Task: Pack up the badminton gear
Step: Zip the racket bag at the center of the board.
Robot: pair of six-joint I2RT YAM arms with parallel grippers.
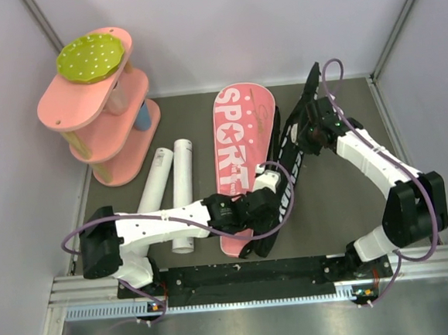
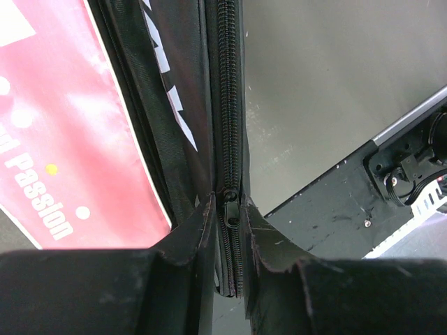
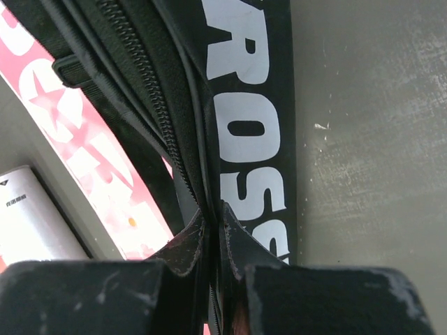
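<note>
The racket-shaped bag (image 1: 237, 162) lies mid-table with its pink "SPORT" side up. A separate black "CROSSWAY" bag (image 1: 289, 158) is lifted on edge along the right. My left gripper (image 1: 267, 200) is at the black bag's near end. In the left wrist view the left gripper (image 2: 229, 206) is shut on the zipper band, with the slider (image 2: 229, 199) between the fingertips. My right gripper (image 1: 300, 134) holds the black bag's far right edge. In the right wrist view the right gripper (image 3: 214, 209) is pinched shut on the black fabric beside the zipper (image 3: 133, 66). Two long white tubes (image 1: 171, 191) lie left of the bag.
A pink tiered shelf (image 1: 100, 119) with a green dotted disc (image 1: 89, 57) stands at the back left. Walls close in the table at the back and on both sides. The black base rail (image 1: 248, 274) runs along the near edge. Both white tubes show left of the bag.
</note>
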